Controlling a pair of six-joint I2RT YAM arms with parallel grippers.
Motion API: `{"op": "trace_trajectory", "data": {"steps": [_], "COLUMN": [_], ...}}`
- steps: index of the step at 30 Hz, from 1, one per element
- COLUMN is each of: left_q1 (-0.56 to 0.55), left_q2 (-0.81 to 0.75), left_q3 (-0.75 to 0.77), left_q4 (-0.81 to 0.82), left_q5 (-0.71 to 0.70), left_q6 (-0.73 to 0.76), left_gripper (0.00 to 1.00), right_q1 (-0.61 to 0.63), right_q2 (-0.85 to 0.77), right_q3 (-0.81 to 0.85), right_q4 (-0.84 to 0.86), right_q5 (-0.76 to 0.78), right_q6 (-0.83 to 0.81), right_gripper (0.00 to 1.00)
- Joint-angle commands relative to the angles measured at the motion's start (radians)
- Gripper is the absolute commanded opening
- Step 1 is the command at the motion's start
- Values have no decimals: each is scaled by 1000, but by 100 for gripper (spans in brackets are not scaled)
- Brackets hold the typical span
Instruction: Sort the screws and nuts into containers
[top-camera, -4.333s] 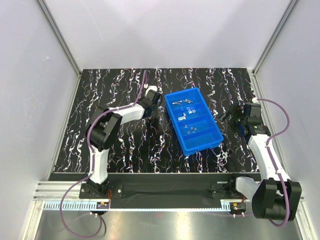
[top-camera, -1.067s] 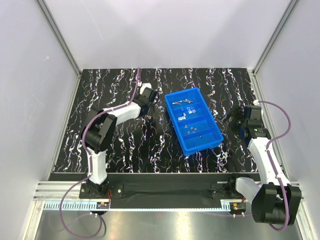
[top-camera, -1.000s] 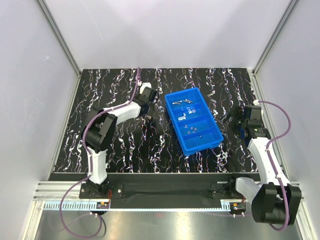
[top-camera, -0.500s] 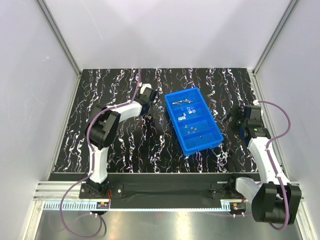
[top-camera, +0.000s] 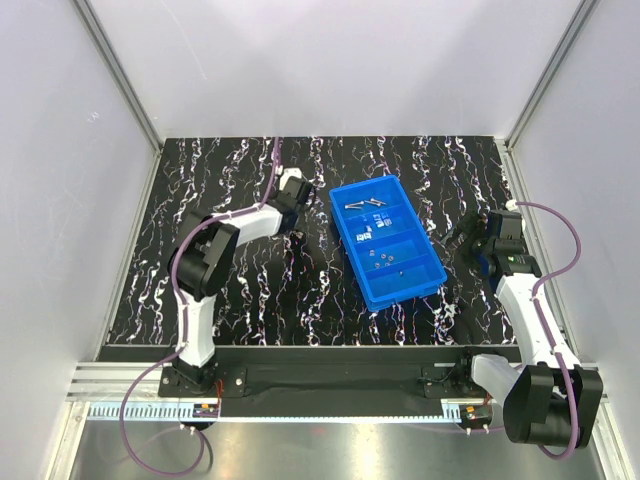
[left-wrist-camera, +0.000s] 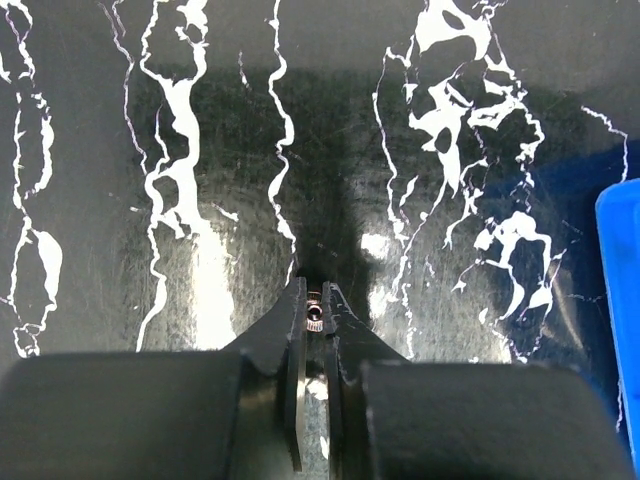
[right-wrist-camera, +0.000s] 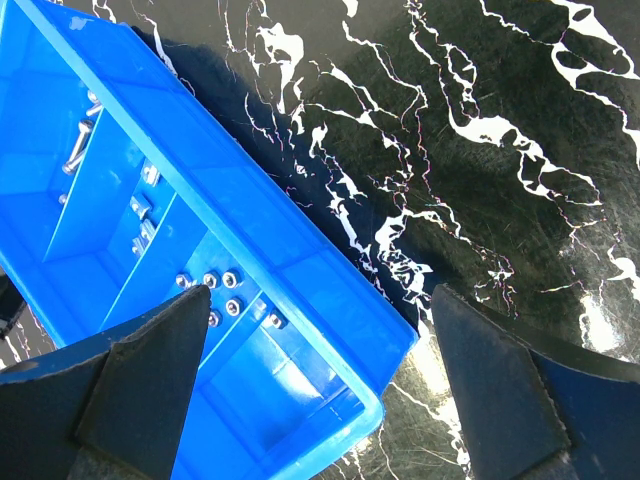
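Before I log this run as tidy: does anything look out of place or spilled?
Only one small metal piece is outside the blue tray, pinched in the left tool just above the tabletop. Nothing else stands out.

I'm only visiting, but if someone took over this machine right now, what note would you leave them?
Left gripper: shut on a small metal piece, left of the blue tray; nut or screw, cannot tell.
Right gripper: open, empty, right of the tray.
Done: screws in the far section, nuts in the middle sections.
Left: drop the held piece into its section.
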Motion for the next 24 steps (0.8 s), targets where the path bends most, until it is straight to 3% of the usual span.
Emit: {"op": "trace_trajectory", "data": {"steps": [1, 8, 13, 18, 24], "left_q1": [9, -56, -219, -421, -527], "left_q2": [-98, -373, -457, -434, -290], "left_q3": [-69, -187, -198, -182, -100], "left_q4": [50, 181, 251, 366, 396], "left_q5": [31, 113, 157, 217, 303], "left_q6": [20, 14, 19, 34, 74], "left_gripper": [4, 4, 4, 5, 5], "right_q1": [3, 3, 5, 3, 3], "right_q2": [-19, -4, -35, -91, -125], "right_q3": [26, 43, 34, 20, 14], "right_q4": [6, -16, -46, -66, -91], "right_q5": [3, 11, 49, 118, 118], "right_q6": [2, 7, 20, 25, 21], "right_gripper": [100, 100, 100, 100, 100]}}
